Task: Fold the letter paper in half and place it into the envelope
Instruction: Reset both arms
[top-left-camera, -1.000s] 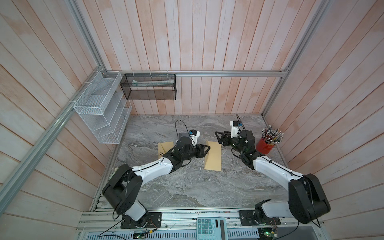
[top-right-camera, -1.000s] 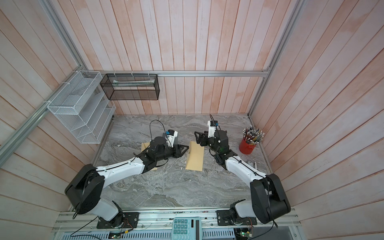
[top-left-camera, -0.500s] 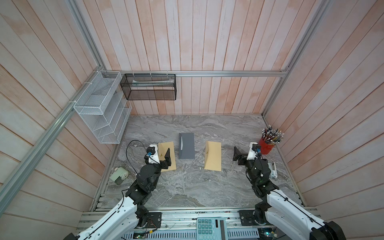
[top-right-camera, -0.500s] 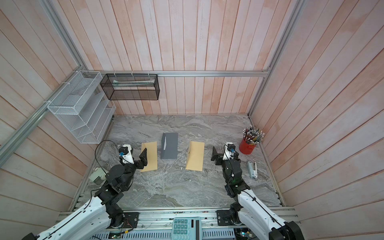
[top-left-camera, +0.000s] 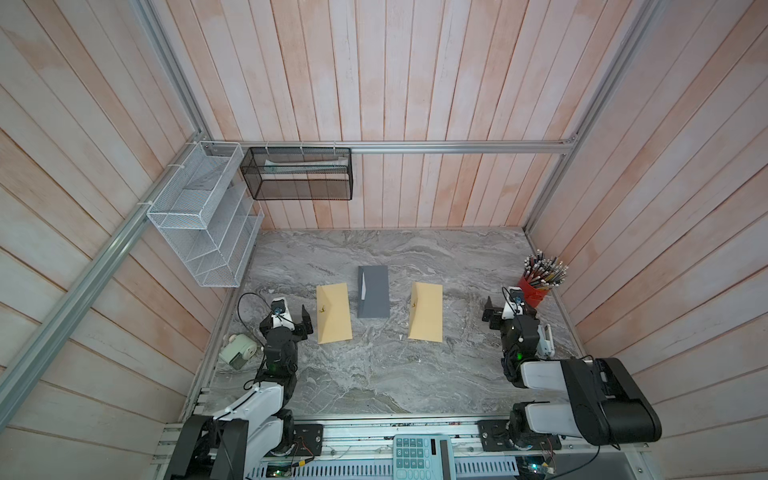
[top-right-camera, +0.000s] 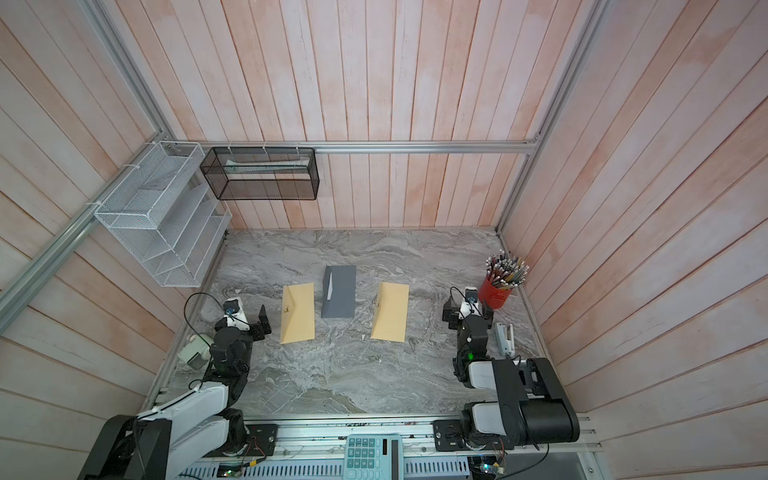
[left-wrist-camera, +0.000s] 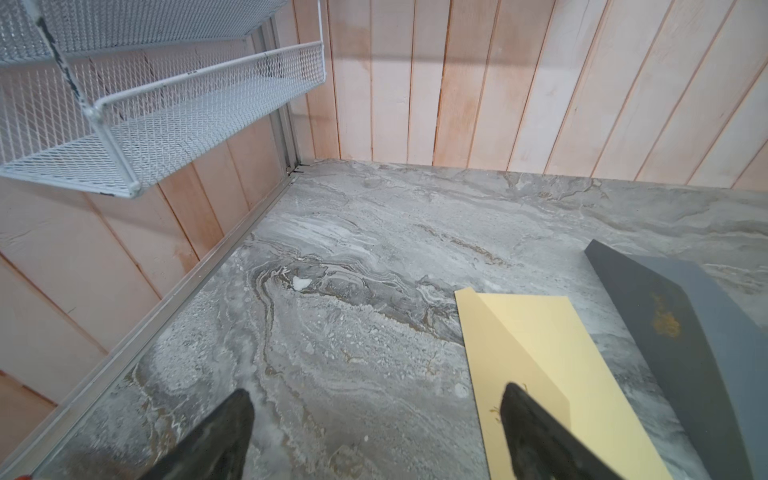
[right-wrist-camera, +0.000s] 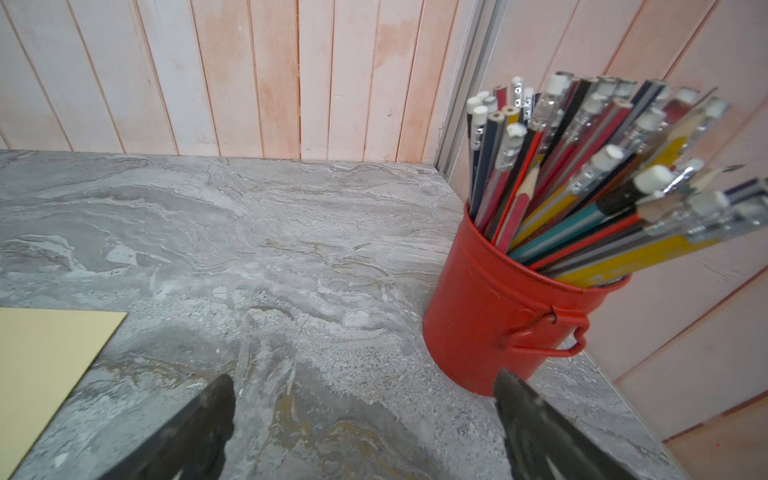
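Observation:
A grey envelope (top-left-camera: 374, 297) (top-right-camera: 340, 297) lies flat mid-table. A narrow white strip of paper (top-left-camera: 363, 286) shows at its flap edge; the rest of the letter paper is hidden. Two yellow envelopes flank it, one on the left (top-left-camera: 333, 312) (left-wrist-camera: 552, 353) and one on the right (top-left-camera: 426, 311) (right-wrist-camera: 41, 353). My left gripper (top-left-camera: 293, 322) (top-right-camera: 249, 324) (left-wrist-camera: 376, 392) stands open and empty just left of the left yellow envelope. Beside the red pencil cup, my right gripper (top-left-camera: 509, 313) (top-right-camera: 467, 316) (right-wrist-camera: 362, 377) is open over bare marble, holding nothing.
A red cup of pencils (top-left-camera: 534, 291) (right-wrist-camera: 498, 299) stands at the right wall, with a stapler (top-left-camera: 546, 338) nearer the front. A pale green device (top-left-camera: 237, 351) sits at the left edge. A white wire rack (top-left-camera: 208, 224) and a black mesh basket (top-left-camera: 297, 172) hang on the walls. A calculator (top-left-camera: 417, 457) lies on the front rail.
Both arms pulled back from the table's middle to the front sides, uncovering the grey envelope. Both grippers have opened wider.

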